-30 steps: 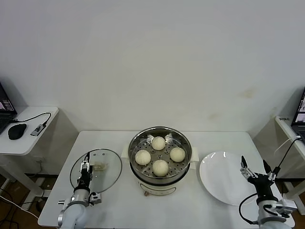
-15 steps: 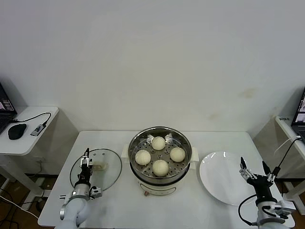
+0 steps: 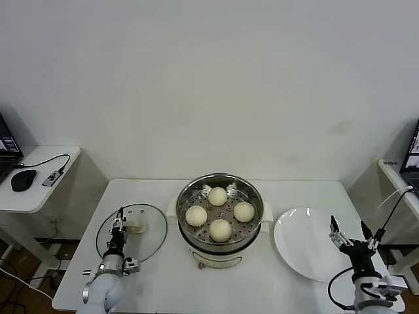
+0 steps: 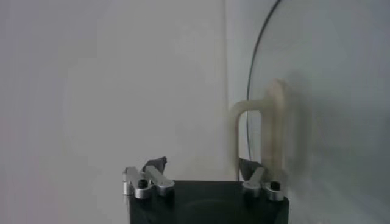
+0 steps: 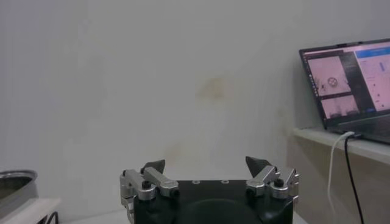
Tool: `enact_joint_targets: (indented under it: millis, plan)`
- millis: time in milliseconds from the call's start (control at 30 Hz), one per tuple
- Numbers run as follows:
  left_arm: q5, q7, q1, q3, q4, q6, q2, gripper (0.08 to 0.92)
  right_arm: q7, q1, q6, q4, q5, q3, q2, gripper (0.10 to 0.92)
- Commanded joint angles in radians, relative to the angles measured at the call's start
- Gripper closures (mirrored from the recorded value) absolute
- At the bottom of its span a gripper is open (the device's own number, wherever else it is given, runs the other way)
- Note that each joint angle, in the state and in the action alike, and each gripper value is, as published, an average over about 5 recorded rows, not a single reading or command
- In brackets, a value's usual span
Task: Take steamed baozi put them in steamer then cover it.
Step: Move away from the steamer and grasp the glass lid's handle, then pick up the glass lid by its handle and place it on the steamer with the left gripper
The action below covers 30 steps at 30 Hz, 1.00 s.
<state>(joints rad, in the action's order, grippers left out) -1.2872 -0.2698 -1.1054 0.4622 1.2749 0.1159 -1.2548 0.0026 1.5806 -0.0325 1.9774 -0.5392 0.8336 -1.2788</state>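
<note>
Several cream-white steamed baozi [image 3: 220, 229] lie in the shiny perforated steamer [image 3: 185, 196] on its white pot at the table's middle. The clear glass cover [image 3: 149, 221] lies flat on the table to the left, its cream handle [image 3: 137, 228] [image 4: 273, 122] standing up. My left gripper [image 3: 118, 226] [image 4: 203, 163] hangs over the cover at the handle, jaws apart; the handle's bar stands between them, close to one fingertip [image 4: 248, 165]. My right gripper [image 3: 348, 235] [image 5: 206, 163] stands open and empty at the front right.
A flat white plate [image 3: 304, 243] lies right of the steamer, under my right gripper. A side table [image 3: 39, 190] with a mouse and cable stands at the left. A laptop [image 5: 347, 85] sits on another at the right.
My left gripper has shifted a little over the cover, staying at the handle. The right arm, the baozi and the cover have not moved.
</note>
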Motion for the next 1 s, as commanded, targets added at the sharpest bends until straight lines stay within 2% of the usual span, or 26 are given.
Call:
enact_joint_targets:
  millis: [33, 400, 500, 733, 1000]
  plan:
    - [0.002, 0.005, -0.004, -0.004, -0.015, -0.009, 0.01, 0.464, 0.0, 0.003, 0.001, 0.006, 0.004, 0.0, -0.003, 0.203]
    - [0.008, 0.011, -0.003, -0.004, -0.014, -0.028, 0.025, 0.784, 0.0, 0.006, 0.001, 0.012, 0.012, -0.003, -0.011, 0.203]
    - [0.02, 0.02, -0.01, -0.003, 0.013, -0.026, 0.032, 0.845, 0.0, 0.005, 0.002, 0.014, 0.017, -0.003, -0.015, 0.203]
    - [0.156, 0.166, -0.104, 0.017, 0.269, 0.063, 0.067, 0.856, 0.002, -0.012, 0.013, 0.016, 0.016, -0.005, -0.016, 0.203]
    - [0.225, 0.265, -0.184, 0.059, 0.511, 0.238, 0.078, 0.856, 0.014, -0.034, 0.073, 0.019, 0.007, -0.005, -0.028, 0.203]
